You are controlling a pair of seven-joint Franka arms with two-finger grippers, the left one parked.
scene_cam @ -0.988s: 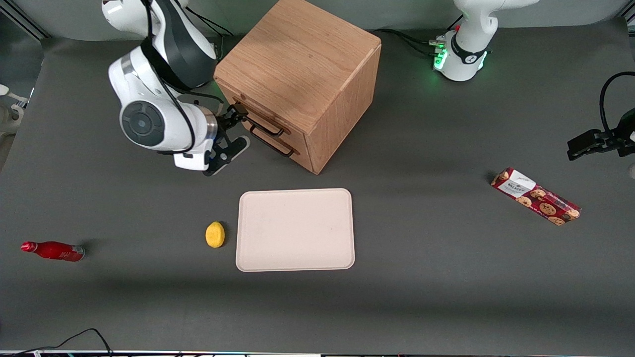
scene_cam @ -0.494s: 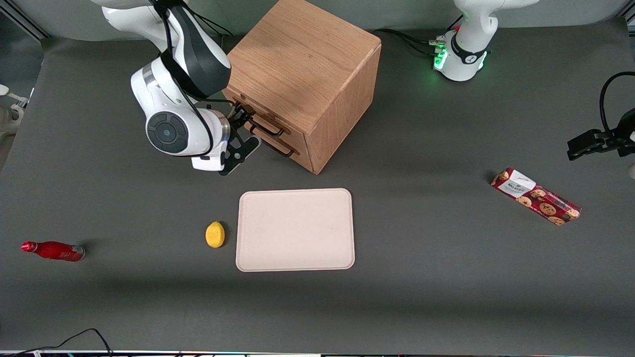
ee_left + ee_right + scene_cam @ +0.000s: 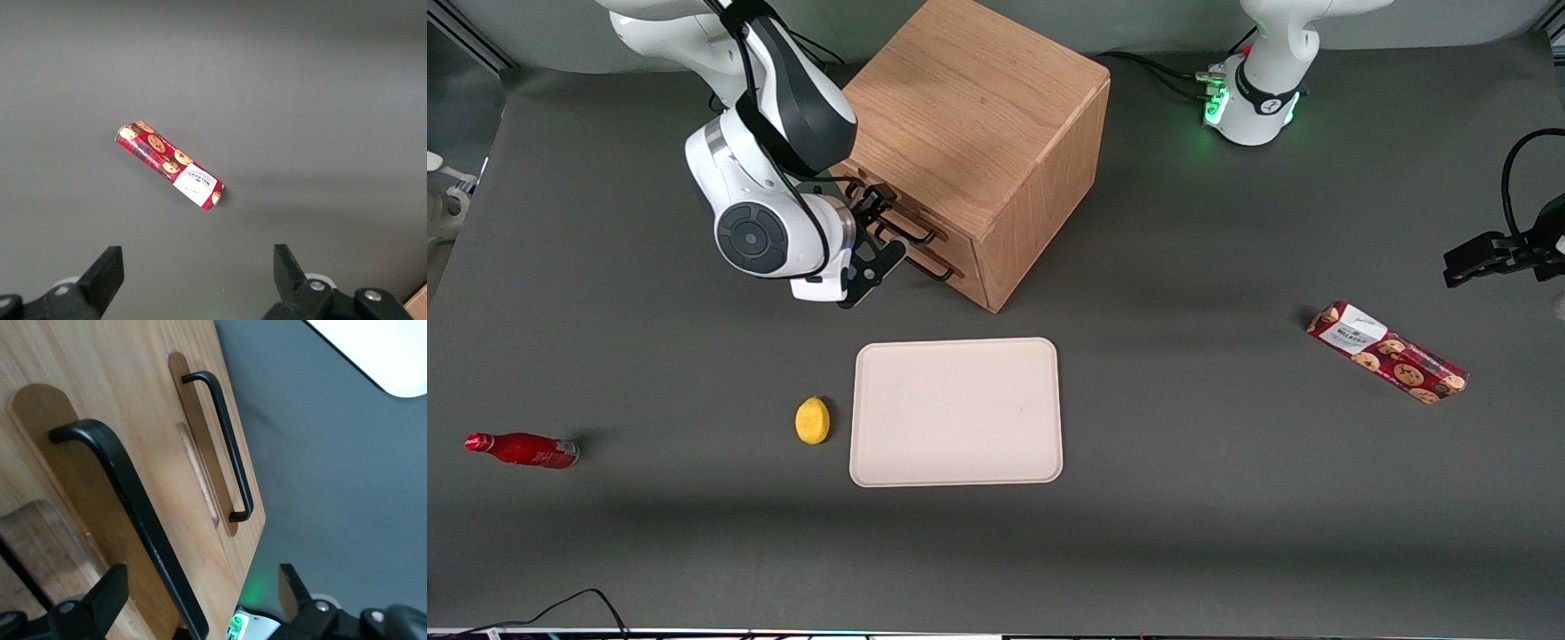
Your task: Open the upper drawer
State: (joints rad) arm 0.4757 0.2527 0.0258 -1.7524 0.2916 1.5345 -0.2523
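The oak cabinet (image 3: pixel 969 107) stands toward the working arm's end of the table, its two drawers both shut. The upper drawer (image 3: pixel 80 453) carries a thin dark bar handle (image 3: pixel 127 500) (image 3: pixel 911 229). My right gripper (image 3: pixel 880 229) (image 3: pixel 198 603) is in front of that drawer, open, with one finger on each side of the handle bar and not closed on it. The lower drawer's identical handle (image 3: pixel 230 447) (image 3: pixel 929 262) lies apart from the fingers, closer to the table.
A beige tray (image 3: pixel 956 412) lies on the grey table nearer the front camera than the cabinet, with a yellow lemon (image 3: pixel 812 420) beside it. A red bottle (image 3: pixel 520 449) lies toward the working arm's end. A cookie box (image 3: pixel 1387 351) (image 3: pixel 170 165) lies toward the parked arm's end.
The right arm has moved in toward the cabinet front. Its open fingers, earlier short of the drawers, now straddle the upper handle. The drawers have not moved.
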